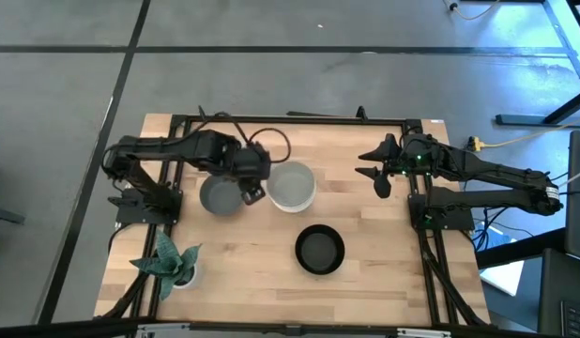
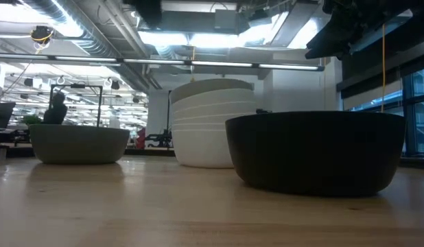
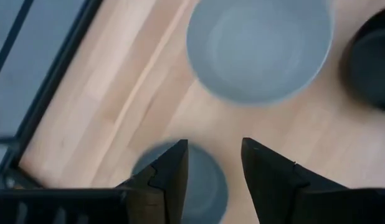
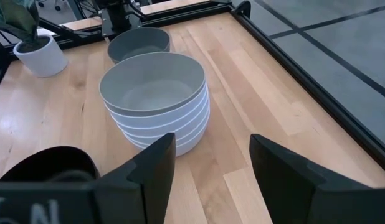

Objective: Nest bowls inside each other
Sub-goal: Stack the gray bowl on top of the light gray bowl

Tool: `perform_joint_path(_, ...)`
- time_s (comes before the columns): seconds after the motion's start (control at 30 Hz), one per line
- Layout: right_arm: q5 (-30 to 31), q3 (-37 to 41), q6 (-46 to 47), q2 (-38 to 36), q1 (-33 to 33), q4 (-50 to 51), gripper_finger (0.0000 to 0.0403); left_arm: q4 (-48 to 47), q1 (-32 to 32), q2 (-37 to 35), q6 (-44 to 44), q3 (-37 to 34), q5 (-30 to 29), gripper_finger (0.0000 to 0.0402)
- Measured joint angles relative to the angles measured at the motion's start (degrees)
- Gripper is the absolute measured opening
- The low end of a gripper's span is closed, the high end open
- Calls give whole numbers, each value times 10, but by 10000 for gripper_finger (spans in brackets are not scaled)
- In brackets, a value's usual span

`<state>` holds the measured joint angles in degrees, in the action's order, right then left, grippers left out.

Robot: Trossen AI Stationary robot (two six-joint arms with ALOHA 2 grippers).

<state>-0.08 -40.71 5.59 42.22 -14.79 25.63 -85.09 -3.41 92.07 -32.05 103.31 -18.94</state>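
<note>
A small green potted plant (image 1: pixel 168 261) in a white pot stands at the wooden table's (image 1: pixel 384 272) near-left corner.

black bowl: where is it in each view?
High: black bowl, lower centre of the table.
Low: right foreground.
Left wrist: right edge, cut off.
Right wrist: lower left corner, partly hidden.
Shared landmark: the white bowl stack with a grey bowl on top, beside it in all four.
</note>
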Motion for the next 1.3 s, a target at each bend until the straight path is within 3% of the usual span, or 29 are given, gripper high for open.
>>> perform_joint_path(0.23,0,0,1,0,0,0,207,-27,-34,5,-69,-38,10,143)
perform_joint_path(0.43,0,0,1,0,0,-1,207,-16,-39,5,-180,-156,43,143)
perform_joint_path(0.57,0,0,11,0,0,-1,207,40,-39,5,-244,-231,64,143)
perform_joint_path(0.77,0,0,17,0,0,-1,207,160,-41,5,-262,-314,93,143)
perform_joint_path(1.07,0,0,17,0,0,-1,207,189,-41,5,-295,-371,69,143)
perform_joint_path(1.3,-1,0,17,0,0,-1,207,253,-41,5,-294,-399,100,143)
